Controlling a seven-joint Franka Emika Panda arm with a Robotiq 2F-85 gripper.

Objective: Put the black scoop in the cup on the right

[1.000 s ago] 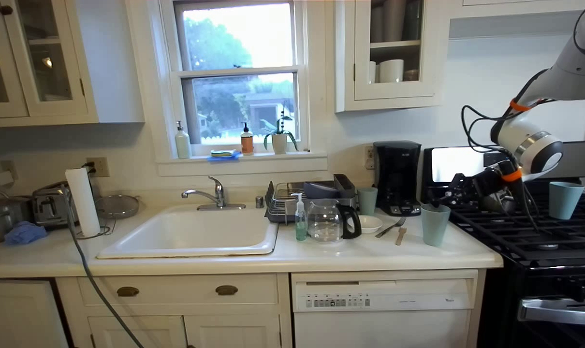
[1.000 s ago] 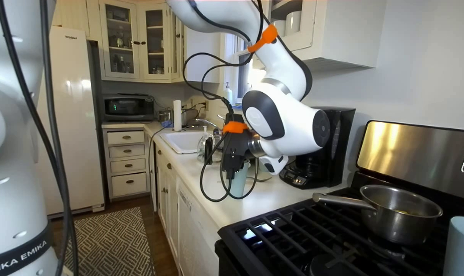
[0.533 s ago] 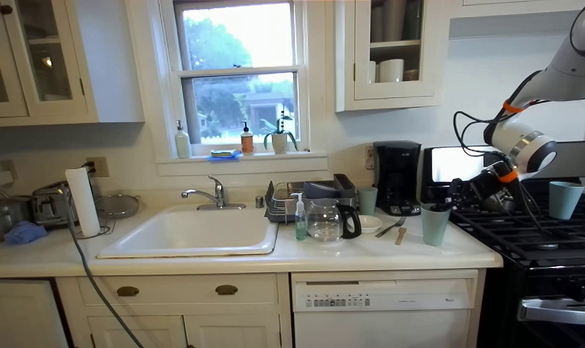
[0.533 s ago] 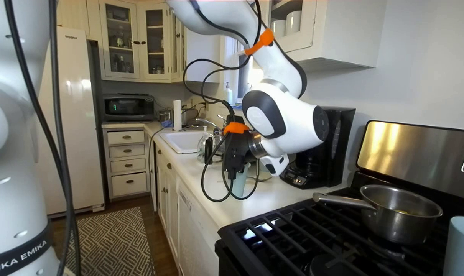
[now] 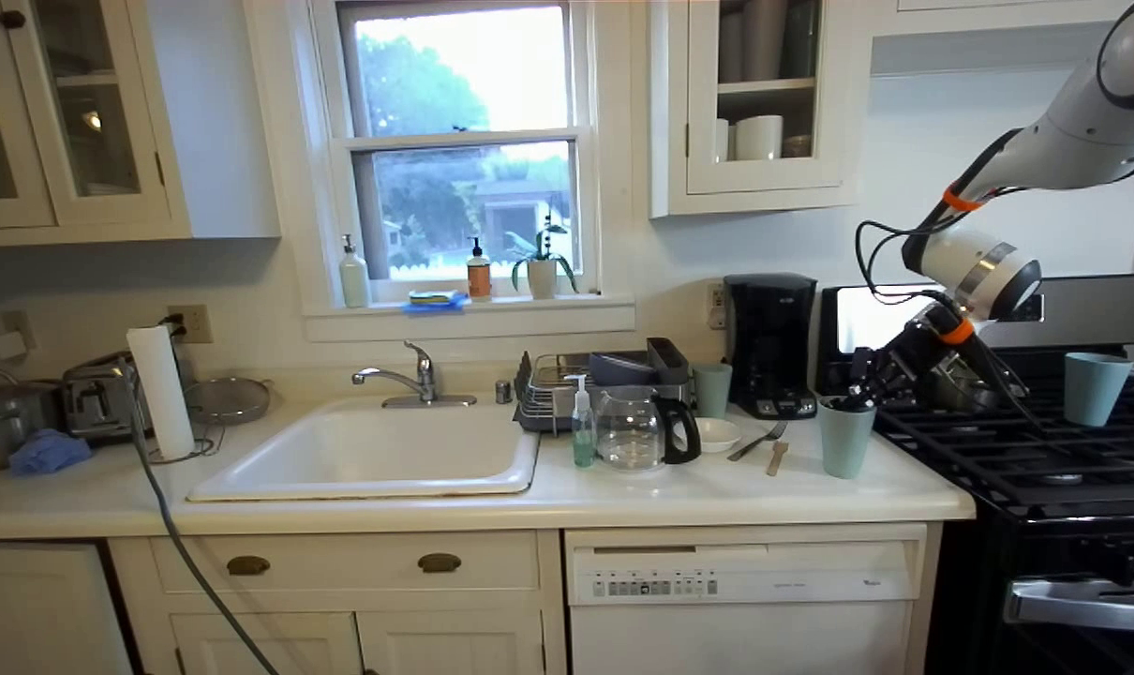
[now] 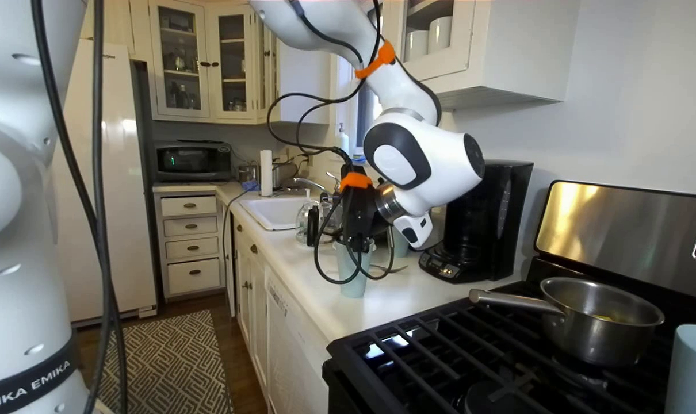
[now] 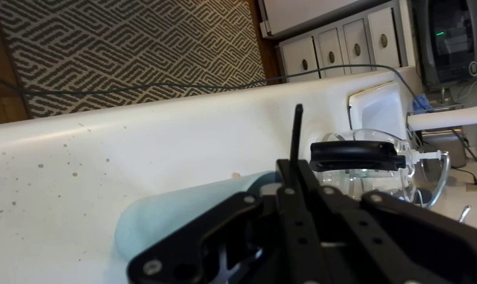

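The black 2-finger gripper is drawn narrow, pinching the small black scoop, whose thin handle juts out ahead of it; just beneath the gripper stands an upright, tapered, pale blue-green cup.

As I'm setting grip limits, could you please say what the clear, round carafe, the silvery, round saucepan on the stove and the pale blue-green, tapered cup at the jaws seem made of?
Carafe: transparent and glossy with highlights, probably glass.
Saucepan: shiny metal by its silvery reflections, likely stainless steel.
Cup: opaque, matte, without sharp highlights; plastic or ceramic, I can't tell.
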